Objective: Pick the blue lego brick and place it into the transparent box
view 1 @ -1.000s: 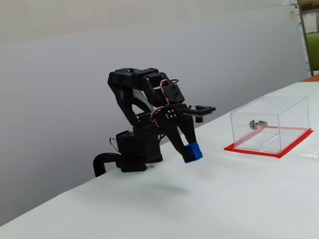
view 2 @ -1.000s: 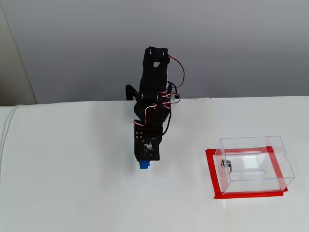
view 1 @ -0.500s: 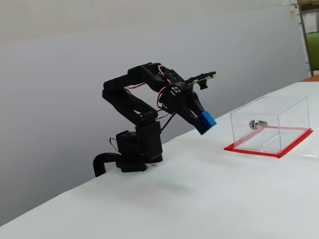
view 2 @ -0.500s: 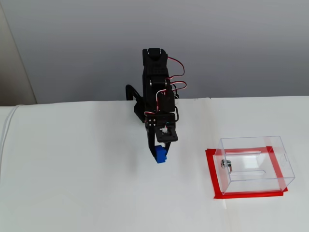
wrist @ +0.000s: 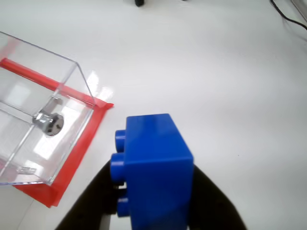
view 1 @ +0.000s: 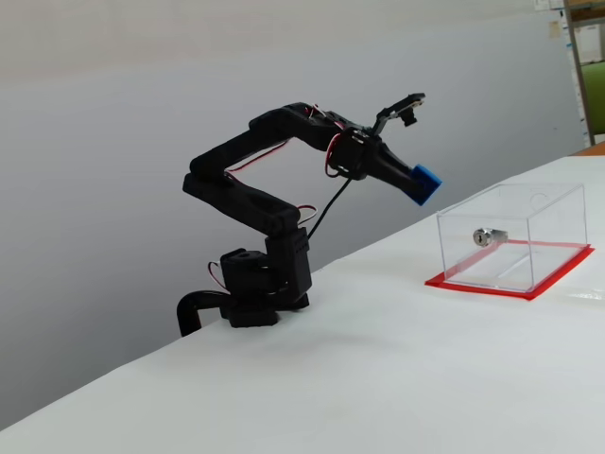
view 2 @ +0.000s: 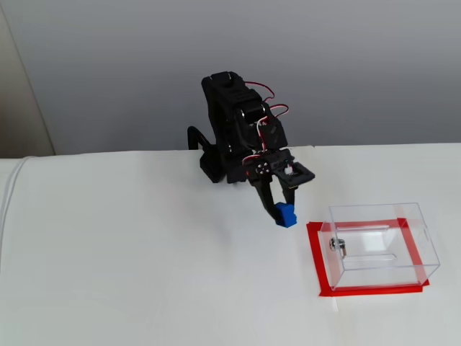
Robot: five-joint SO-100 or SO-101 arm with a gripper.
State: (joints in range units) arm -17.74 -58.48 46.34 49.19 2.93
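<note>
Filling the wrist view, the brick (wrist: 152, 167) sits clamped in the end effector (wrist: 148, 191), box (wrist: 72, 72) to its left. In a fixed view it hangs short of the rim, so releasing early would miss.

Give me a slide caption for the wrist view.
Gripper carries the blue lego brick toward the transparent box.

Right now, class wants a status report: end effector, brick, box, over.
End effector shut on blue lego brick, held aloft. Not yet over transparent box; silver piece inside. Nothing seen between.
</note>
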